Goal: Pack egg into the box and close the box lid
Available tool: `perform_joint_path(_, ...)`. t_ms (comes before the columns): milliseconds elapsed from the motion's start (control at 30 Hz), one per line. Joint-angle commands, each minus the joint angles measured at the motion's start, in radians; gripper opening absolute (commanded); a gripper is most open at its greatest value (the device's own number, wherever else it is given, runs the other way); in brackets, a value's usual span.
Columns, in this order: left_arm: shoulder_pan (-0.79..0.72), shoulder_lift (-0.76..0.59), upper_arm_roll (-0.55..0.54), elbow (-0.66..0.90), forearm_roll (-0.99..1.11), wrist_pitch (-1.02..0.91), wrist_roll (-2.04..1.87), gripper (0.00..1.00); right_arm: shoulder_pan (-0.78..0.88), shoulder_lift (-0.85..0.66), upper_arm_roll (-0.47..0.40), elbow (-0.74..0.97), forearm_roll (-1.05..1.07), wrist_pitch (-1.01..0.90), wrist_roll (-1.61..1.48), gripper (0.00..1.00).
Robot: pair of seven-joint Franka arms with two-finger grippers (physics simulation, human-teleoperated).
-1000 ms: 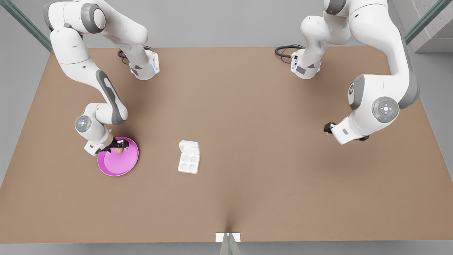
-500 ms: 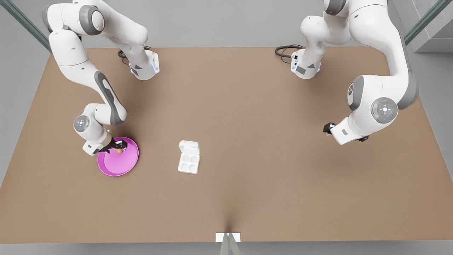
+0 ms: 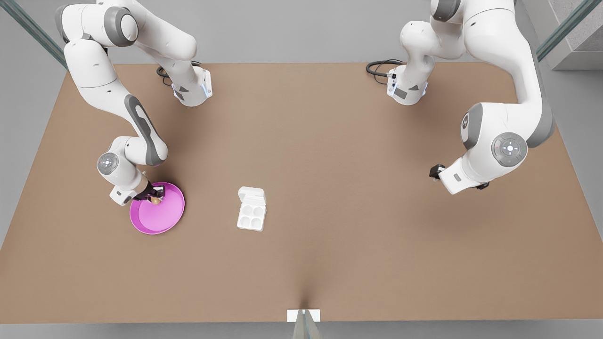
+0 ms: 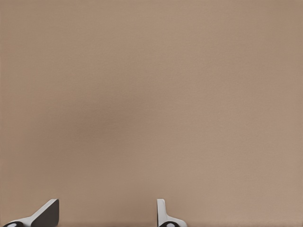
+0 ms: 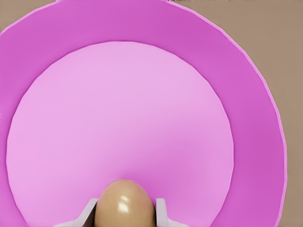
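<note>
The tan egg point(image 5: 124, 202) sits between the fingers of my right gripper point(image 5: 125, 215), which is shut on it over the pink plate point(image 5: 255, 94). In the front view this gripper point(image 3: 155, 197) and the egg point(image 3: 155, 201) are over the plate's far half, on the front view's left. The white box point(image 3: 251, 221) lies open mid-table with its hollows empty, and the box lid point(image 3: 251, 193) is folded back on its far side. My left gripper point(image 4: 106, 216) hangs open over bare table on the front view's right, where that arm waits.
The pink plate point(image 3: 172, 221) lies left of the box with a stretch of bare brown table between them. Both arm bases point(image 3: 191, 89) stand at the table's far edge, with cables beside them.
The right gripper has shifted slightly towards the front view's left, and the egg has moved with it. The other arm has drifted slightly.
</note>
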Motion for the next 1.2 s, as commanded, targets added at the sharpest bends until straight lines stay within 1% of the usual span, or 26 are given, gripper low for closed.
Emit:
perform_joint_path(0, 0.000, 0.000, 0.000, 0.000, 0.001, 0.001, 0.000, 1.00, 0.002, -0.001, 0.001, 0.001, -0.006, -0.003, -0.005, 0.42)
perform_joint_path(67, 0.000, 0.000, 0.000, 0.000, 0.001, 0.001, 0.000, 1.00, 0.016, -0.010, 0.010, 0.004, -0.006, -0.008, -0.001, 0.42)
perform_joint_path(100, 0.000, 0.002, 0.000, 0.000, 0.001, 0.002, 0.000, 1.00, -0.006, -0.025, 0.056, 0.004, -0.004, -0.011, 0.004, 0.41)
perform_joint_path(133, 0.000, 0.002, 0.000, 0.000, 0.001, 0.002, 0.000, 1.00, -0.007, -0.062, 0.099, 0.012, -0.004, -0.083, 0.076, 0.41)
perform_joint_path(167, 0.000, 0.002, 0.000, 0.000, 0.001, 0.002, 0.000, 1.00, -0.007, -0.083, 0.138, 0.021, -0.004, -0.109, 0.133, 0.41)
perform_joint_path(300, 0.000, 0.003, 0.000, 0.000, 0.001, 0.004, 0.000, 1.00, 0.025, -0.076, 0.227, 0.139, 0.007, -0.178, 0.289, 0.41)
perform_joint_path(367, 0.000, 0.006, 0.000, 0.000, 0.001, 0.008, 0.000, 1.00, 0.103, -0.057, 0.225, 0.260, 0.007, -0.289, 0.380, 0.41)
perform_joint_path(400, 0.000, 0.006, 0.000, 0.000, 0.001, 0.008, 0.000, 1.00, 0.139, -0.034, 0.225, 0.315, 0.007, -0.307, 0.421, 0.41)
perform_joint_path(633, 0.002, 0.015, 0.000, 0.000, 0.001, 0.019, 0.000, 1.00, 0.369, 0.208, 0.217, 0.614, 0.005, -0.319, 0.705, 0.41)
perform_joint_path(667, 0.002, 0.015, 0.000, 0.000, 0.001, 0.019, 0.000, 1.00, 0.415, 0.236, 0.210, 0.677, 0.002, -0.365, 0.760, 0.41)
perform_joint_path(700, 0.002, 0.015, 0.000, 0.000, 0.001, 0.019, 0.000, 1.00, 0.442, 0.243, 0.210, 0.697, -0.001, -0.381, 0.804, 0.41)
perform_joint_path(800, 0.002, 0.022, 0.000, 0.000, 0.001, 0.025, 0.000, 1.00, 0.461, 0.248, 0.210, 0.694, 0.004, -0.390, 0.869, 0.41)
perform_joint_path(833, 0.003, 0.022, 0.000, 0.000, 0.001, 0.025, 0.000, 1.00, 0.464, 0.245, 0.211, 0.684, 0.002, -0.431, 0.900, 0.41)
perform_joint_path(867, 0.003, 0.022, 0.000, 0.000, 0.001, 0.025, 0.000, 1.00, 0.458, 0.245, 0.214, 0.673, 0.002, -0.433, 0.900, 0.41)
perform_joint_path(967, 0.003, 0.022, 0.000, 0.000, 0.001, 0.027, 0.000, 1.00, 0.453, 0.239, 0.216, 0.572, 0.005, -0.378, 0.907, 0.41)
perform_joint_path(1067, 0.003, 0.022, 0.000, 0.000, 0.001, 0.027, 0.000, 1.00, 0.453, 0.236, 0.216, 0.550, 0.004, -0.368, 0.914, 0.42)
perform_joint_path(1100, 0.003, 0.022, 0.000, 0.000, 0.001, 0.027, 0.000, 1.00, 0.455, 0.236, 0.217, 0.552, 0.004, -0.371, 0.915, 0.78)
perform_joint_path(1133, 0.003, 0.022, 0.000, 0.000, 0.001, 0.027, 0.000, 1.00, 0.456, 0.236, 0.217, 0.553, 0.004, -0.371, 0.915, 1.00)
perform_joint_path(1167, 0.003, 0.022, 0.000, 0.000, 0.001, 0.027, 0.000, 1.00, 0.459, 0.236, 0.217, 0.555, 0.004, -0.371, 0.915, 1.00)
